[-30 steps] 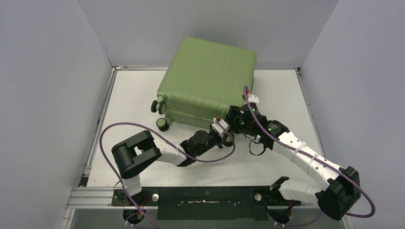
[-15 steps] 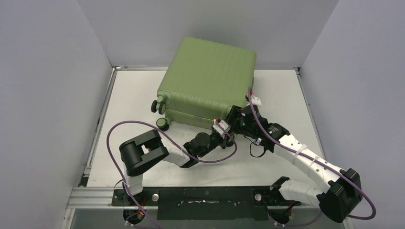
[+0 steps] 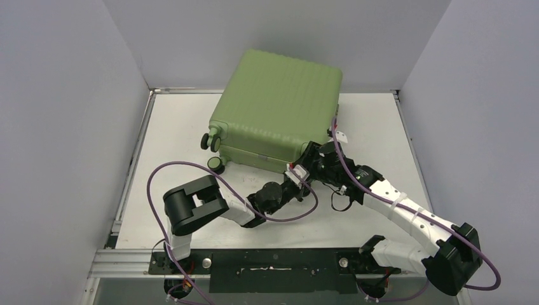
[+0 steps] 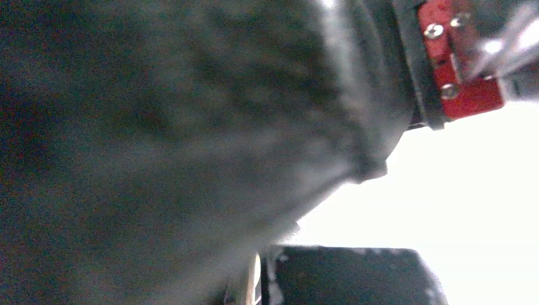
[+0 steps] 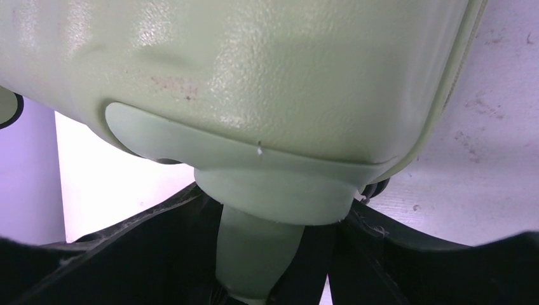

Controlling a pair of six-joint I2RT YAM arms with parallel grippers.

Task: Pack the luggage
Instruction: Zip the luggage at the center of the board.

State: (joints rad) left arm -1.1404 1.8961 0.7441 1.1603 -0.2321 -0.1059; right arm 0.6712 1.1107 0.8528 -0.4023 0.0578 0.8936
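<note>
gripping luggage point(image 5: 254, 76) wheel mount point(image 5: 273, 190): right tool point(image 5: 259, 260), clear only in wrist view; left tool point(image 3: 297, 174) fully closed.

Plain pale-grey walls point(image 3: 57, 95) enclose a white table point(image 3: 171, 121) on three sides.

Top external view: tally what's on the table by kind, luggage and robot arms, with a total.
luggage: 1
robot arms: 2 (left arm, right arm)
Total: 3
</note>
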